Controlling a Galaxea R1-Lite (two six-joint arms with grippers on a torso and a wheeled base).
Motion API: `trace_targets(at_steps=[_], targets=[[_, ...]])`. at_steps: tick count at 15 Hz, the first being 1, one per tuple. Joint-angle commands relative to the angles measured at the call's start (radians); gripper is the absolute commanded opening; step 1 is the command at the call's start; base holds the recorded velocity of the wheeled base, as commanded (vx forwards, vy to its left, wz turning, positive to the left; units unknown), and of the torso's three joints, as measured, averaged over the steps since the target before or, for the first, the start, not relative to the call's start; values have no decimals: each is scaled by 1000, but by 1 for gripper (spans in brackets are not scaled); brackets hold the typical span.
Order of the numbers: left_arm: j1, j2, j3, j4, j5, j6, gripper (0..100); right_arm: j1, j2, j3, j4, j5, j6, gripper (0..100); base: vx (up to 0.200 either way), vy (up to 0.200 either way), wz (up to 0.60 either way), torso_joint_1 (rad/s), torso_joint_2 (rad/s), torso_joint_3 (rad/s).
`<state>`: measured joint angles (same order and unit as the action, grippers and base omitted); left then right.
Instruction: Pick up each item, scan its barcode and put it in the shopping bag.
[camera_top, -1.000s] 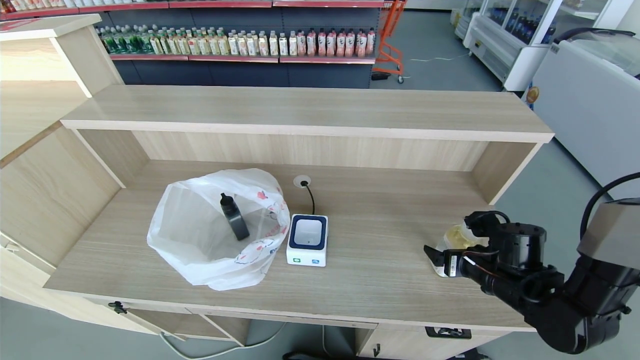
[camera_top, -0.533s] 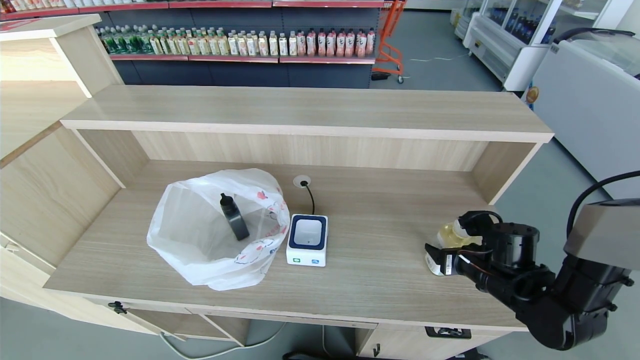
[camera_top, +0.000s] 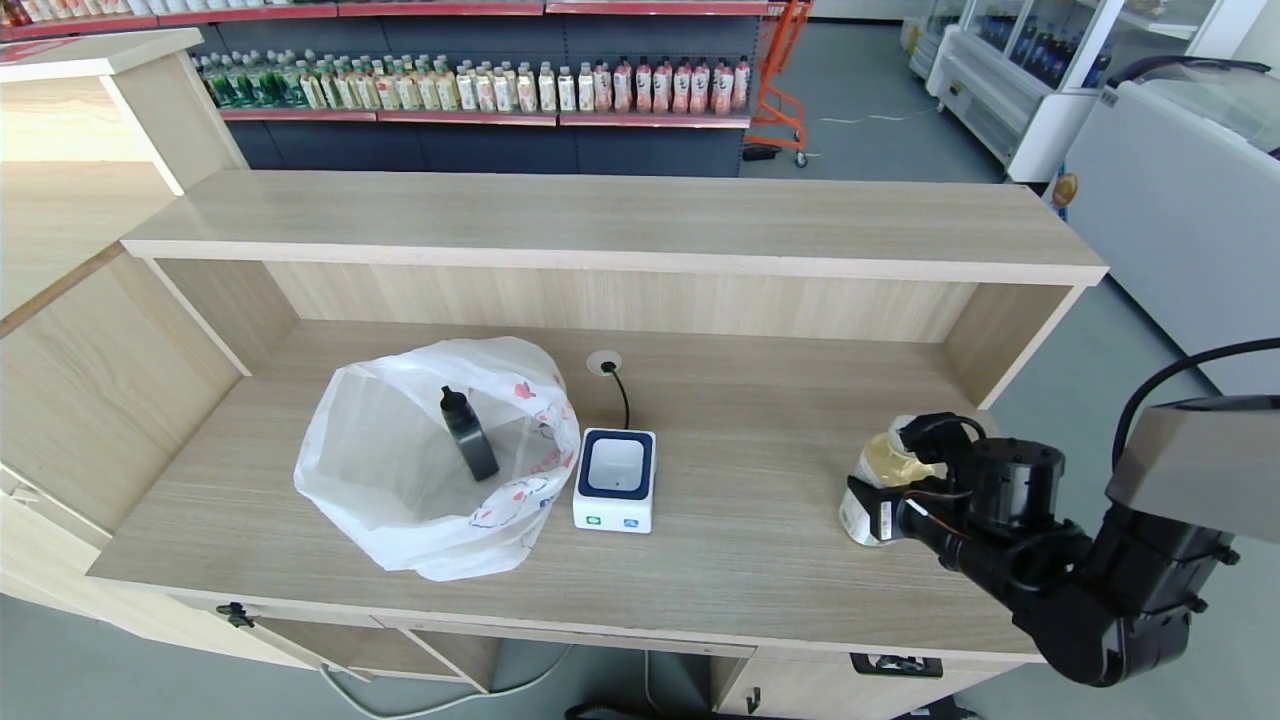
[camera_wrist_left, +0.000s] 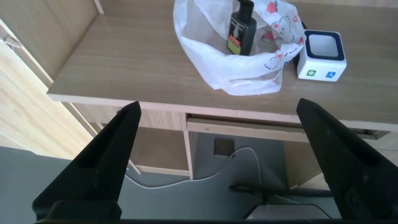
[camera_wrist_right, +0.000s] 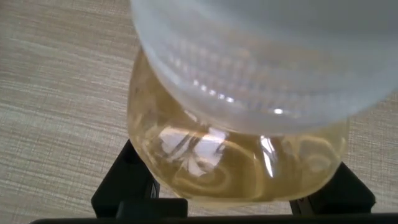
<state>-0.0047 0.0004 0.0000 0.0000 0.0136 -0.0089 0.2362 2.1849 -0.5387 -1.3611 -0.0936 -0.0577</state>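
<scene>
A clear jar of yellowish liquid with a white lid sits tilted in my right gripper, which is shut on it over the right part of the counter. Close up, the jar lies between the two black fingers. The white shopping bag stands open at centre left with a black bottle inside. A white scanner sits just right of the bag. My left gripper is open, off the counter's front edge, facing the bag, the bottle and the scanner.
The wooden counter has a raised back shelf and side walls. A cable runs from the scanner to a grommet hole. Bare counter lies between the scanner and the jar.
My right gripper has closed on the jar and shifted it a little to the left, towards the scanner, and the jar now shows more fully. The bag, bottle and scanner have not moved.
</scene>
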Motion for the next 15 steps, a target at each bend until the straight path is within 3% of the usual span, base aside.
trace_targets(at_steps=[1,5,7,8,9,11,15], targets=[[0,0,0,0,0,0,100,0,9,2,-10,2,-1,0,0,0,0,0,0,0],[-1,0,0,0,2,0,100,0,-96,23,-15,117,105,0,0,0,0,0,0,0],[0,0,0,0,0,0,100,-12,-212,16,85,268,154,0,0,0,0,0,0,0],[0,0,0,0,0,0,100,-11,-231,16,103,296,162,0,0,0,0,0,0,0],[-1,0,0,0,0,0,100,18,-329,26,172,474,234,0,0,0,0,0,0,0],[0,0,0,0,2,0,100,74,-416,46,186,603,298,0,0,0,0,0,0,0],[-1,0,0,0,0,0,100,206,-493,66,188,612,378,0,0,0,0,0,0,0]])
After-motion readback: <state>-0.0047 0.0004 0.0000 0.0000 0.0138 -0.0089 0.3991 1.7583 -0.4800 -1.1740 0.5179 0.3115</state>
